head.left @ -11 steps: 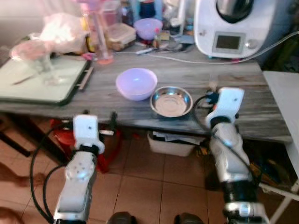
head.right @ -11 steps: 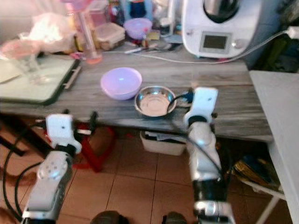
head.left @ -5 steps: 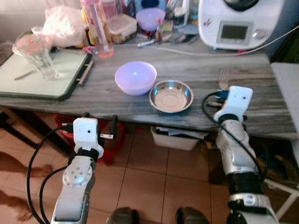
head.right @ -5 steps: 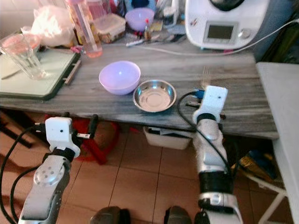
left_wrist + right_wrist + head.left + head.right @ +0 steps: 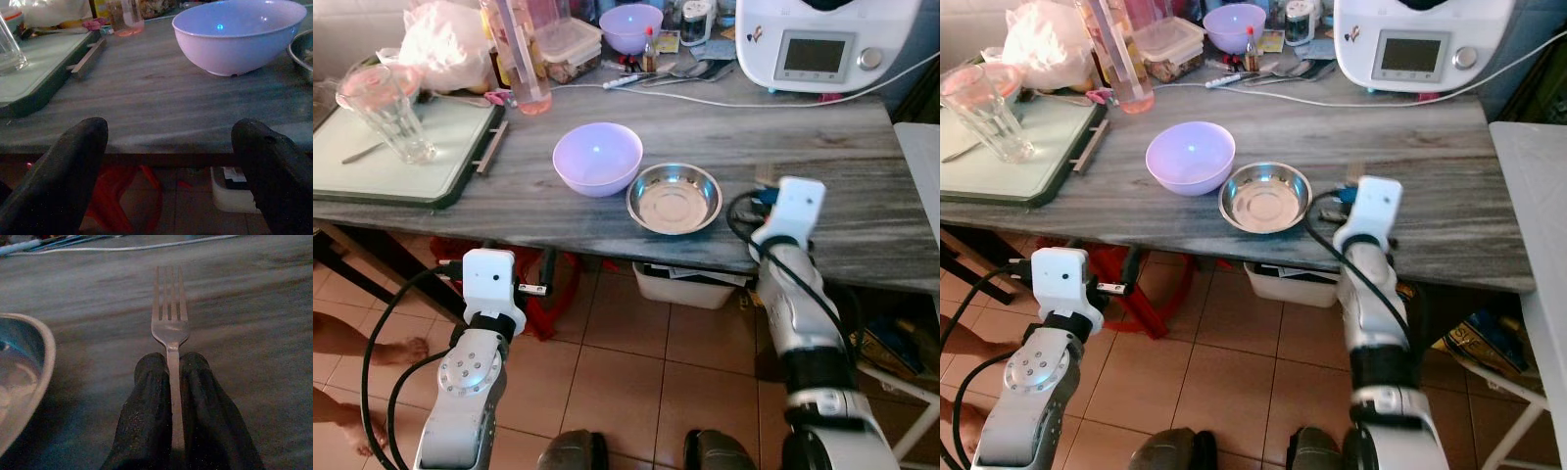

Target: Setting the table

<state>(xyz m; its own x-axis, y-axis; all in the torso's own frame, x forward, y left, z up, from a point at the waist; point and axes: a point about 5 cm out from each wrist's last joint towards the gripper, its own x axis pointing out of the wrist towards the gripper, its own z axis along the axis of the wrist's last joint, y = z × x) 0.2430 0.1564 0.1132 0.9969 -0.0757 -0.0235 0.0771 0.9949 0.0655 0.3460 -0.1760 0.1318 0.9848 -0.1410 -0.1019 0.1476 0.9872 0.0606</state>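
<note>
While the right gripper [image 5: 171,382] keeps its two black fingers pinched on the handle of the fork [image 5: 169,316], it has dropped lower than it was half a second ago, when the tines stood up above the wrist; now the fork points out low over the grey tabletop [image 5: 822,137], just beside the steel dish [image 5: 674,198]. Whether the tines already touch the wood cannot be told. That suggests the fork is about to be laid to the right of the dish, with the purple bowl [image 5: 597,158] on the dish's other side. The left gripper [image 5: 166,161] hangs spread apart below the tabletop's near edge, facing the bowl and holding nothing.
</note>
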